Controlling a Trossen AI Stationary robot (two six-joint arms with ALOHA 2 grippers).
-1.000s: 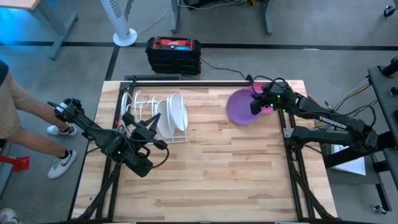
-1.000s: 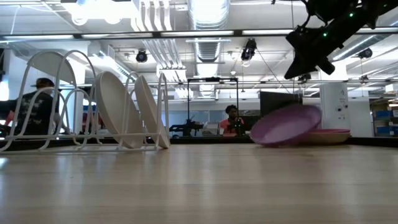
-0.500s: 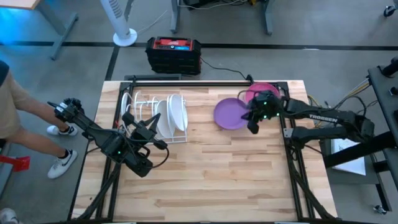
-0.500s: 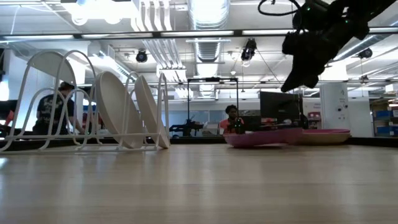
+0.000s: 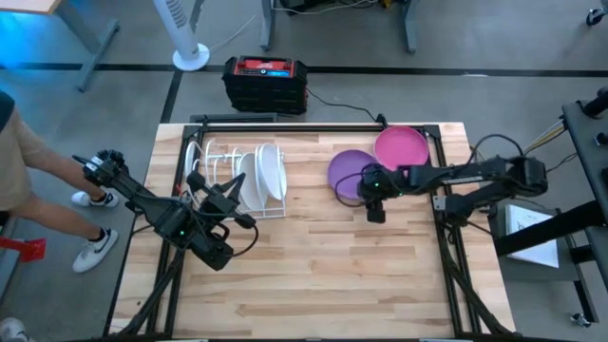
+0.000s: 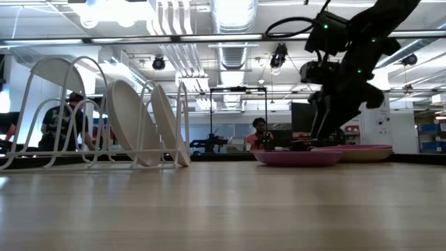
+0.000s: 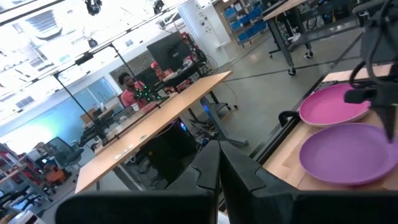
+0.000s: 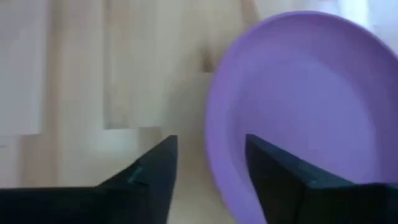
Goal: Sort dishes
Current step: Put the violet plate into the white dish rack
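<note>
**Purple plate flat on the bench, right fingers spread at its rim**

The purple plate [image 5: 350, 173] lay flat on the wooden bench [image 5: 313, 266], right of the white wire rack [image 5: 223, 176] and touching or just beside the magenta plate [image 5: 400, 147] toward the far right corner. The right gripper [image 5: 372, 195] sat low at the purple plate's near edge, its fingers [image 8: 152, 180] parted with the plate's rim between them and gripping nothing. Two white plates [image 5: 266, 176] stood on edge in the rack. The left gripper [image 5: 228, 198] waited close by the rack, its fingers [image 7: 208, 171] pressed together and empty. A person [image 5: 14, 157] stood at the bench's left side.
</note>
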